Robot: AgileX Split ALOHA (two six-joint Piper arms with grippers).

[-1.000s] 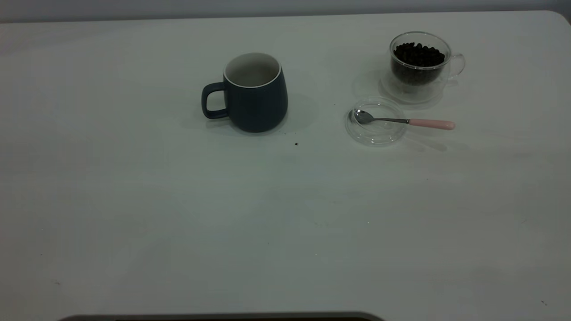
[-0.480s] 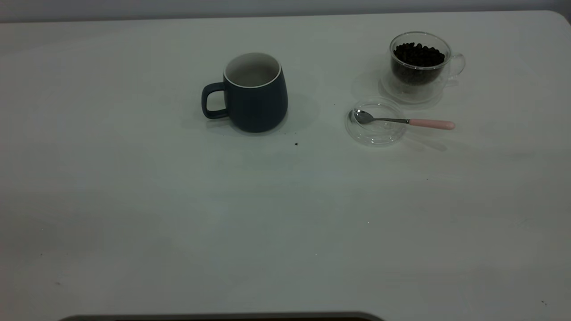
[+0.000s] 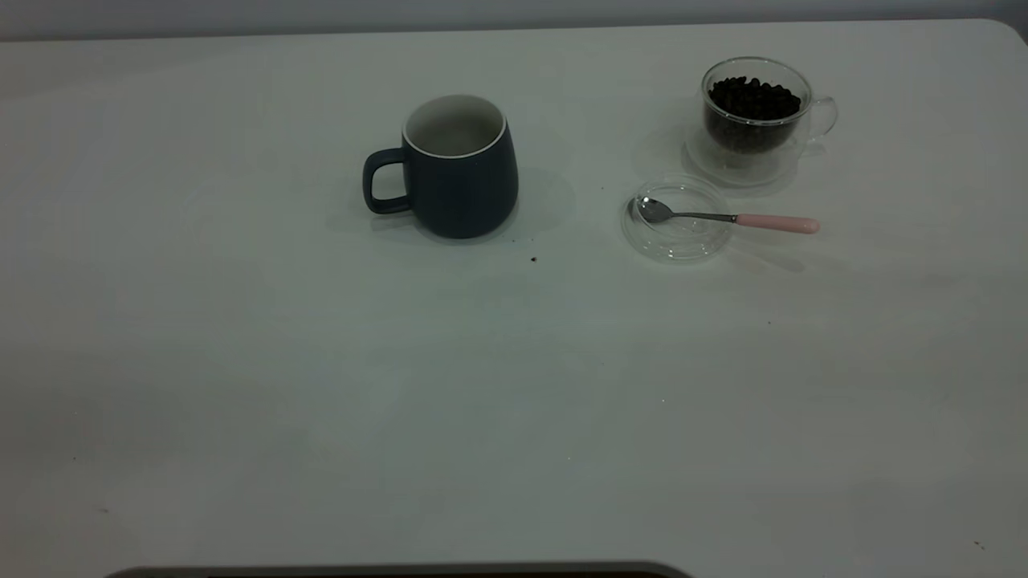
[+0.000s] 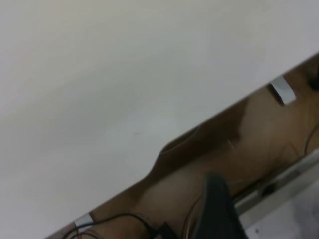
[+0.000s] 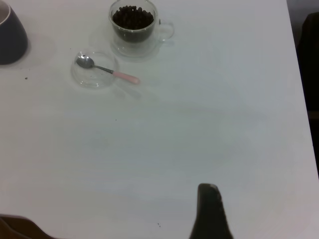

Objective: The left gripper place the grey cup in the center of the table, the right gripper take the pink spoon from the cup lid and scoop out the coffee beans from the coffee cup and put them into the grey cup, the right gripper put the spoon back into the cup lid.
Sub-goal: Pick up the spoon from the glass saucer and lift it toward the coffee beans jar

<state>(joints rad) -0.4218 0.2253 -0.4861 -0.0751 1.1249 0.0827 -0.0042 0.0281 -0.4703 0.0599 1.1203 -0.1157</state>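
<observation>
Right hand point(image 5: 210, 211) hovers above table point(image 5: 199, 129), touching nothing.

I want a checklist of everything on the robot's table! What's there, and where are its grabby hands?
Surface: white table, a few dark specks.
Grey cup: upright near the middle, handle toward the left arm's side; no beans seen inside.
Coffee cup: upright at the far right, holding coffee beans.
Lid: flat, in front of the coffee cup.
Pink spoon: bowl in the lid, handle sticking out over the rim.
Clutter: nothing seen.
Left gripper: off the table's edge, only one dark tip shows.
Right gripper: above the near right of the table, far from the spoon.
Cables: dark ones on the floor.
Surroundings: brown floor beside the table.
</observation>
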